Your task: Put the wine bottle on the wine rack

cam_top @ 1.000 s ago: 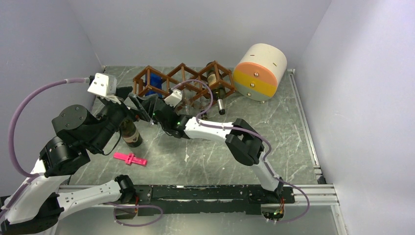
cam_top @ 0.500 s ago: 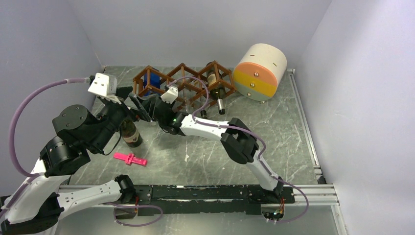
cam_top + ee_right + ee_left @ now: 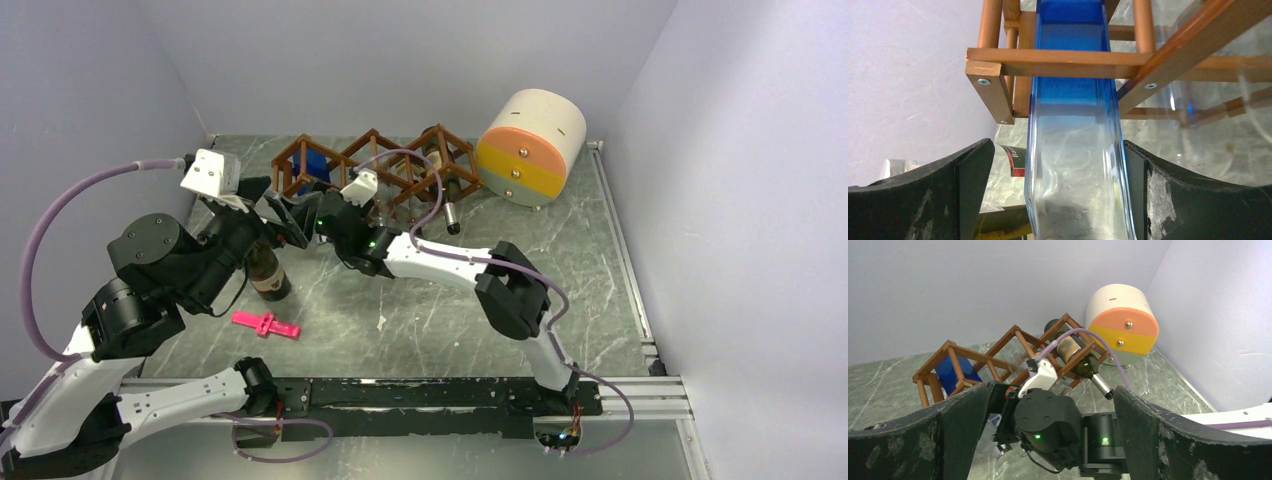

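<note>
Tabletop (image 3: 590, 260) grey-veined, walls (image 3: 400, 60) pale, perhaps lilac

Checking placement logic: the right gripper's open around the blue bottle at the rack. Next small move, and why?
Probably back the right gripper straight out along the bottle's axis. Its jaws stand open either side of the blue bottle, whose far end already sits inside a wine rack cell; a sideways move could knock it.

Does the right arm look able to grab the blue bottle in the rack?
Probably yes: its open fingers stand either side of the blue bottle, which pokes out of the wine rack, nothing between.
</note>
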You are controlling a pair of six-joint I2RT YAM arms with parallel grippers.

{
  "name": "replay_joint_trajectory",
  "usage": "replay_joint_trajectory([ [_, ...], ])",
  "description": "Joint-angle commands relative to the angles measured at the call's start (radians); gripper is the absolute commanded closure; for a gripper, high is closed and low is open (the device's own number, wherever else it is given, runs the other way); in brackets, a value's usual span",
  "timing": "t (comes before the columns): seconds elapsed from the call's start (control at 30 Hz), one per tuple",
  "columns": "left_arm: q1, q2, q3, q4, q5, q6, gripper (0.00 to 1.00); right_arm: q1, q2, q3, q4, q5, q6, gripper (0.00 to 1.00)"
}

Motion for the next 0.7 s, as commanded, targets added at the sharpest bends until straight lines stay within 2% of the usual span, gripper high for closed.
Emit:
replay_joint_trajectory([
  [0.0,0.005,0.010,0.039,0.000,-0.028,0.027,0.01,0.000,-0.149,-0.093,0.126,0.061,-0.048,0.02],
  [0.1,0.005,0.009,0.054,0.017,-0.023,0.041,0.01,-0.001,-0.210,-0.165,0.210,0.046,-0.101,0.02],
  [0.23,0.005,0.010,0.061,0.029,-0.024,0.052,0.01,-0.001,-0.231,-0.189,0.218,0.019,-0.114,0.02],
  [0.43,0.005,0.013,0.069,0.018,-0.029,0.049,0.01,0.001,-0.213,-0.170,0.213,-0.054,-0.170,0.06],
  [0.67,0.005,0.006,0.072,0.014,-0.027,0.047,0.01,0.007,-0.244,-0.206,0.121,-0.097,-0.241,0.09],
])
